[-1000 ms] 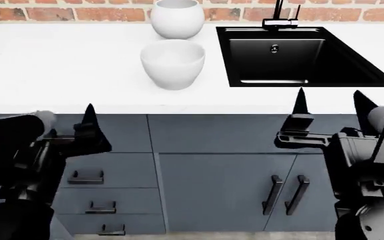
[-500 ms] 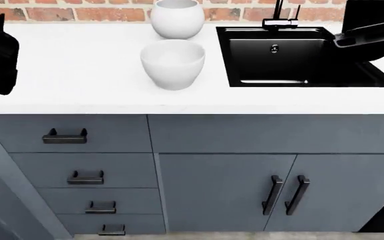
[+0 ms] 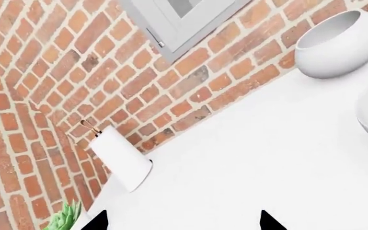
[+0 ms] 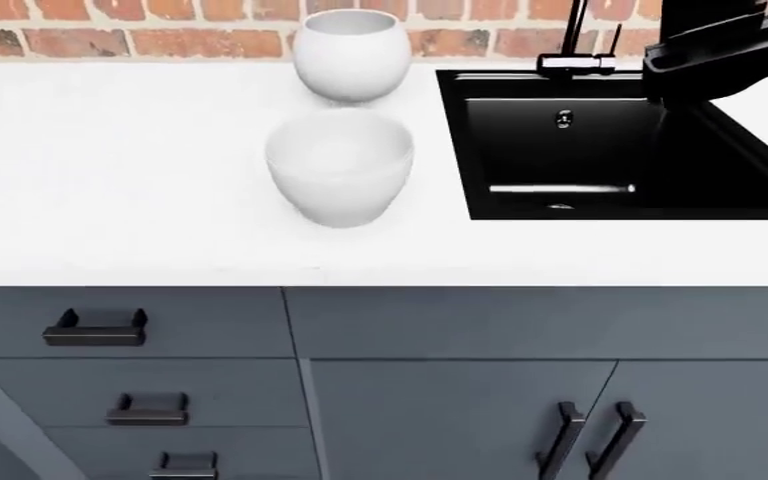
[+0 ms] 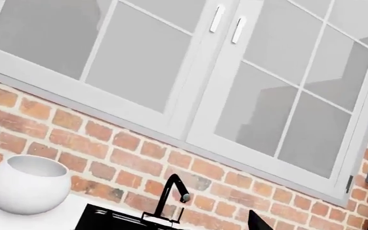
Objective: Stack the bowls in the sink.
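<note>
Both bowls stand upright on the white table (image 4: 117,170), neither yet in the sink (image 4: 584,150): the nearer bowl (image 4: 340,165) sits toward the middle of the table, just beside the sink's left rim, and the farther bowl (image 4: 351,52) stands at the back edge against the brick wall (image 4: 157,40), the two close together but apart. Both look empty, though the farther one's inside is hardly visible. The black sink is recessed into the right part of the table and holds nothing but its round metal drain (image 4: 564,118), with the faucet (image 4: 574,50) at its back edge. The right arm (image 4: 731,50) hangs raised over the sink's back right corner, its tool out of the head view; in the right wrist view only dark tips show at the frame's edge, so I cannot tell how wide it stands. The left tool (image 3: 180,221) shows two tips well apart, spread wide and holding nothing, over bare table near a paper towel roll (image 3: 120,160) and a green plant (image 3: 65,218). The bowls' glossy rounded sides could likely slip from a pinch on the rim, and a careless reach for one might knock its close neighbour. Dropped from a height into the deep sink, a bowl may tip.
</note>
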Robot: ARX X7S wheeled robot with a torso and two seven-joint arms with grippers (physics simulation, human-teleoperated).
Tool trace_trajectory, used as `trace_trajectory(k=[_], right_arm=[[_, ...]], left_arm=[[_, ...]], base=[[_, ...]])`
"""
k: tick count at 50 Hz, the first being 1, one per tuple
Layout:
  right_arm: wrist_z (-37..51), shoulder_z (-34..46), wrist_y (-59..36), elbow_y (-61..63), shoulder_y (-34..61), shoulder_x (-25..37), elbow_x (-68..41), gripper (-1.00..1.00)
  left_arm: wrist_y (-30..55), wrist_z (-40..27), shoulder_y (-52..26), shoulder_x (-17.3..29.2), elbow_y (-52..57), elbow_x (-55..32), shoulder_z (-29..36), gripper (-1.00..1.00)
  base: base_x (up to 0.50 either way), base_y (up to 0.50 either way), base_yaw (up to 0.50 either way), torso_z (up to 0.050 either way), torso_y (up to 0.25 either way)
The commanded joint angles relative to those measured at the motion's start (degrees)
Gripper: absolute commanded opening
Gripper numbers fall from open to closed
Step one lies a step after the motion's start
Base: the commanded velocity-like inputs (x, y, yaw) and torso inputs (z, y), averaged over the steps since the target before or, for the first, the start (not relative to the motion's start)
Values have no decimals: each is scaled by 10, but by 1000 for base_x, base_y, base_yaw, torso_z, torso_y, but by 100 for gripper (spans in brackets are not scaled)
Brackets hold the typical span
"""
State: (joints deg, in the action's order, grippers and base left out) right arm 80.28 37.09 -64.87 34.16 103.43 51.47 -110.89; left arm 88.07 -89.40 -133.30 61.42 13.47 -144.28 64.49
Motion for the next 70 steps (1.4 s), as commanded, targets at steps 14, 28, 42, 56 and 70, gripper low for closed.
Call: trace_trajectory(k=[14,28,42,56,70], right_arm=[[-46,9,9,-8,-7,-27,27,100],[-65,17,8,-11,-11,-42,48,100],[-54,12,26,-10,-24,-27,41,100],[-39,13,38,-17,-25,-17,26,100],[-31,32,22,-21,8,-44,19,100]], left_arm=[[1,-6,-17,-9,-16,-8,3,100],[0,-6,-17,-7,-16,-11,-1,100],[7,-6,-17,-17,-24,-5,-3,100],[17,-6,-17,-20,-32,-1,-10,100],[17,-6,-17,-15,-31,-4,-16,100]], base=[[500,12,0,0,1],[500,113,0,0,1],[500,68,0,0,1],[500,-78,0,0,1],[277,-81,0,0,1]])
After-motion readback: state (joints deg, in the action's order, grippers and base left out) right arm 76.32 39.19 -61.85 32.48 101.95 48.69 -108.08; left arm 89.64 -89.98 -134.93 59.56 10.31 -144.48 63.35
